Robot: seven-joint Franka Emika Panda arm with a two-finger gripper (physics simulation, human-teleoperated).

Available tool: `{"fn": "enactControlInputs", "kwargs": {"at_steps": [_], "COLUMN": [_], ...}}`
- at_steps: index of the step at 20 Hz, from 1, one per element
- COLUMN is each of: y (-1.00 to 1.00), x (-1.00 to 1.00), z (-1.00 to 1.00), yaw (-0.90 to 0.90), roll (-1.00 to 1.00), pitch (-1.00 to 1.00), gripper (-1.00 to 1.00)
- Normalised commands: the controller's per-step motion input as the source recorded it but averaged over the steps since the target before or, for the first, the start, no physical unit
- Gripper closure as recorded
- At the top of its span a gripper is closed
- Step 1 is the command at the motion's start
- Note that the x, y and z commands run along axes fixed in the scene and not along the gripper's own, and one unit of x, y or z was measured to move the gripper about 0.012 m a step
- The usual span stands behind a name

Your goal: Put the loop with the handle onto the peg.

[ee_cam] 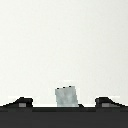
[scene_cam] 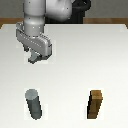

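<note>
Your gripper [scene_cam: 35, 59] hangs above the white table [scene_cam: 100, 55]. In the wrist view its two fingertips [ee_cam: 20, 102] stand wide apart, with a small grey piece, likely the loop with the handle [ee_cam: 67, 96], between them; whether they touch it is unclear. The peg [scene_cam: 34, 104] stands below, and a brown block [scene_cam: 95, 105] stands toward the exterior view's right.

Ext. cam high, wide over table [scene_cam: 115, 55]; wrist cam close (looks down).

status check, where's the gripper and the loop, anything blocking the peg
Gripper up over the table, behind the peg; jaws apart in the wrist view. Small grey piece between the fingers, probably the loop; grip unclear. Brown block stands clear at the exterior view's right.
</note>
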Motion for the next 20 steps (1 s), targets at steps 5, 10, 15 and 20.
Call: {"fn": "enactControlInputs", "kwargs": {"at_steps": [5,10,15,20], "y": [0.00,0.00,0.00,0.00], "x": [0.00,0.00,0.00,0.00], "z": [-0.40,-0.40,0.00,0.40], "yaw": [0.00,0.00,0.00,0.00], "roll": [0.00,0.00,0.00,0.00], "pitch": [0.00,0.00,0.00,0.00], "gripper": [-1.00,1.00,1.00,1.00]}}
